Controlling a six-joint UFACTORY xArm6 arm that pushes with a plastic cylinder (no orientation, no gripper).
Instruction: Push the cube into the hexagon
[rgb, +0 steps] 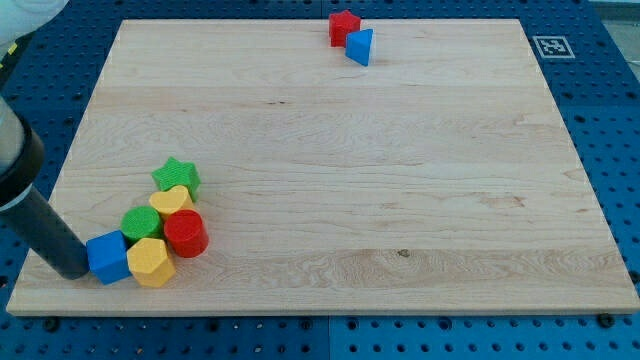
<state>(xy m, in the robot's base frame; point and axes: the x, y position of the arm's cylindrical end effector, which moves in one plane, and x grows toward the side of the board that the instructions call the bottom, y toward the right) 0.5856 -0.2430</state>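
The blue cube (108, 257) sits near the board's bottom-left corner. It touches the yellow hexagon (151, 262) on its right. My tip (73, 270) is at the cube's left side, touching it or nearly so. The dark rod slants up toward the view's left edge.
A cluster lies just above the hexagon: a red cylinder (185, 233), a green block (141, 222), a yellow heart (172, 203) and a green star (177, 177). At the top a red block (344, 27) touches a blue triangle (360, 46). The wooden board (330, 160) lies on a blue pegboard.
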